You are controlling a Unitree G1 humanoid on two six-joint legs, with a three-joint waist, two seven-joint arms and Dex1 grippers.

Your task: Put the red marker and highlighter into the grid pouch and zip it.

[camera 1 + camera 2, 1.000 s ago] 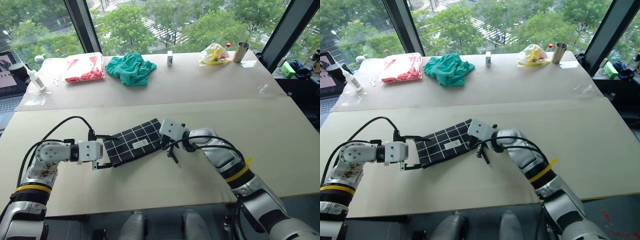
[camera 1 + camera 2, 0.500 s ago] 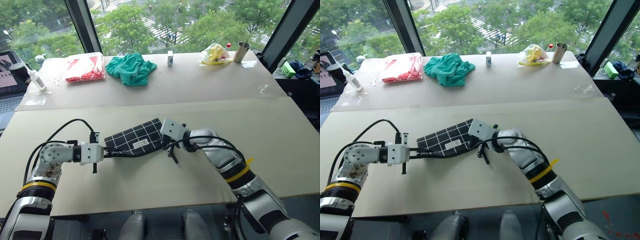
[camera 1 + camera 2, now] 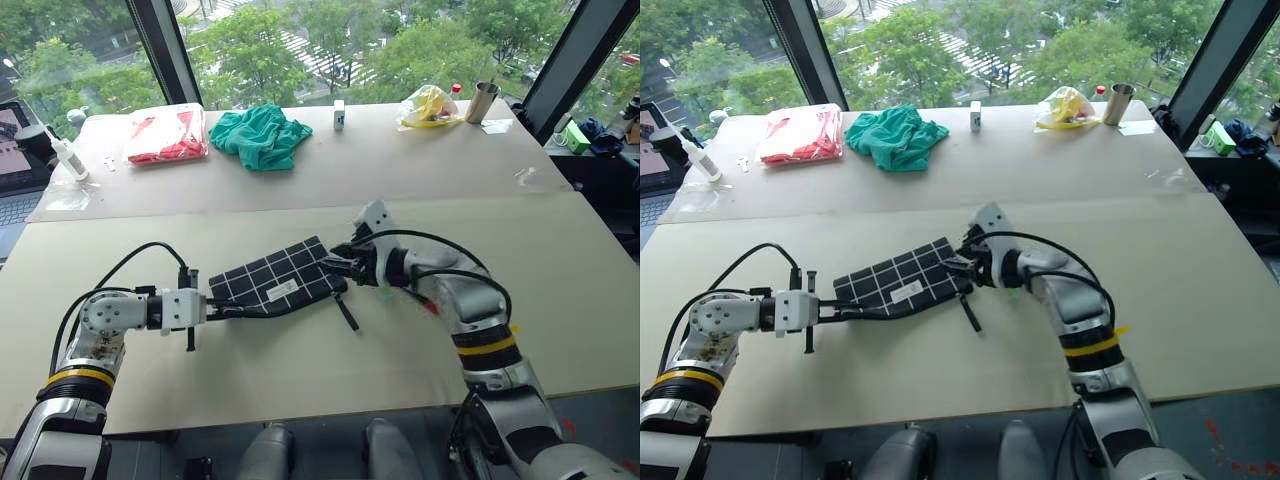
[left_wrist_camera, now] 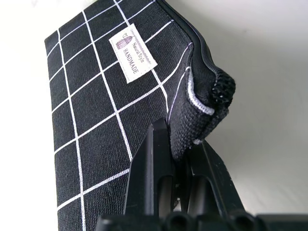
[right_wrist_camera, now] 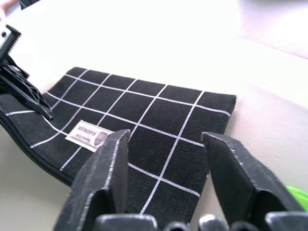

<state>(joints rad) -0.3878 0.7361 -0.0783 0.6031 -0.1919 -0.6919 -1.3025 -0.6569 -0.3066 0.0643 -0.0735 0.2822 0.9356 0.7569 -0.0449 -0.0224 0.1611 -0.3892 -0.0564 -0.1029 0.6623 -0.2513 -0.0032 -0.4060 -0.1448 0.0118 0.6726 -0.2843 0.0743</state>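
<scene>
- Lying flat on the table [image 3: 560,290], the grid pouch [image 3: 275,280] sits between the grippers.
- Left gripper [image 4: 179,144] is clenched on its corner.
- Right gripper [image 5: 166,144], fingers spread, hovers over the opposite end.
- Black fabric, white grid, small white label [image 4: 133,50].

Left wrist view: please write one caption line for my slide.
Left gripper shut on a corner of the grid pouch, white label up, on the table.

Silver-grey arms here, each ringed by a yellow band, black cables looping along both. The left pincer [image 3: 232,309] and right pincer [image 3: 340,262] carry slim black fingers off pale blocky wrists.
</scene>
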